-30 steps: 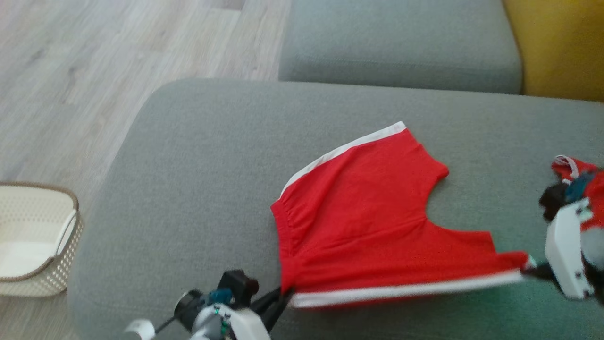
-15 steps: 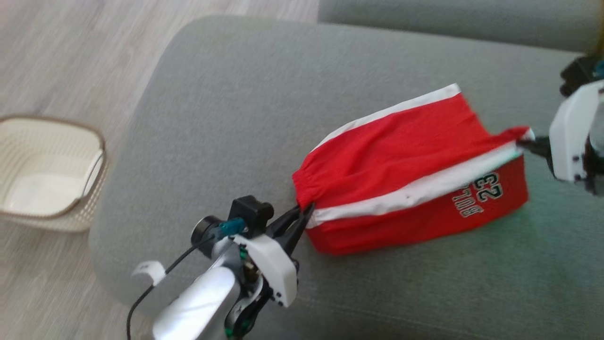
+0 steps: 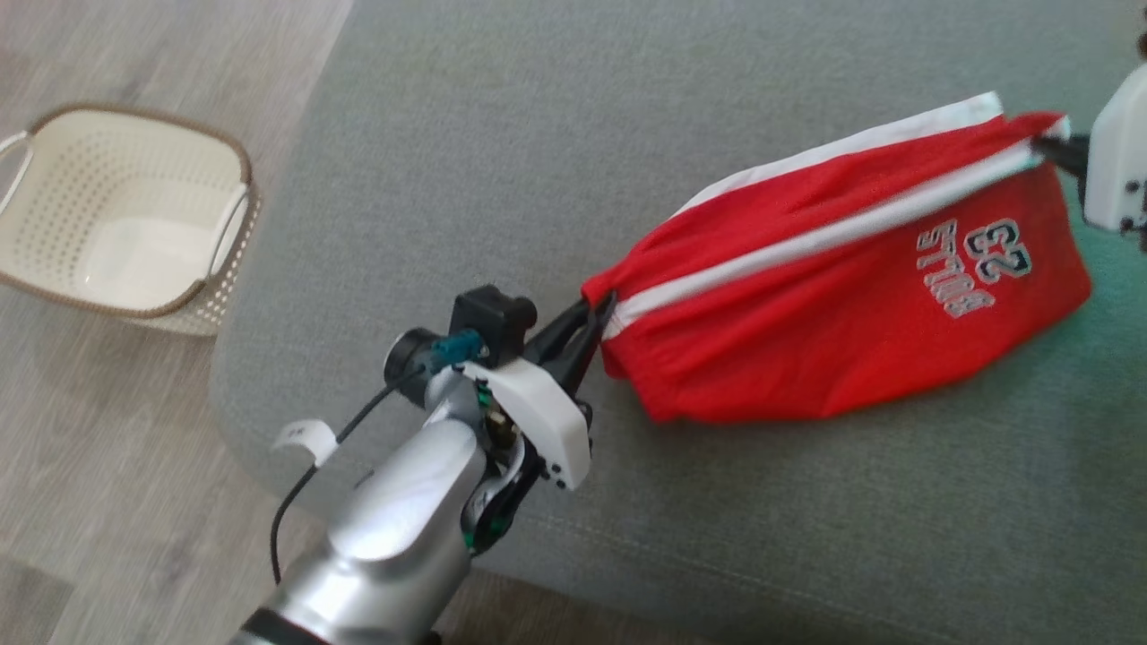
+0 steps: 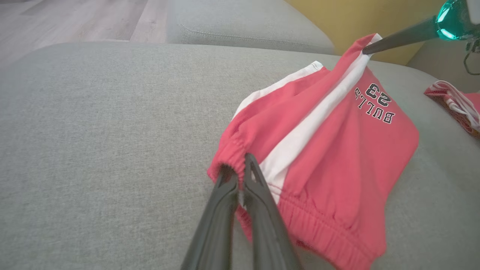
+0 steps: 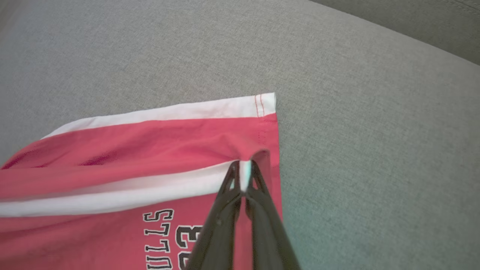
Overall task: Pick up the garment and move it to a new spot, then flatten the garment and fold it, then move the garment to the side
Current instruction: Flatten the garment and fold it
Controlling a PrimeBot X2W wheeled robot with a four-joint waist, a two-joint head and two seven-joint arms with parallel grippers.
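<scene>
Left claw (image 3: 599,309) pinching the waistband of the red garment (image 3: 806,305); right claw (image 3: 1044,148) pinching its white-striped hem; you see it stretched between them, folded over on the grey sofa (image 3: 448,179)

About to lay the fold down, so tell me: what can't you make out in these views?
- Head view: most of the right gripper, cut off by the right edge.
- Head view: lower layer of the shorts, covered by the folded-over half.
- Left wrist view: second red garment, cut by the right edge.
</scene>
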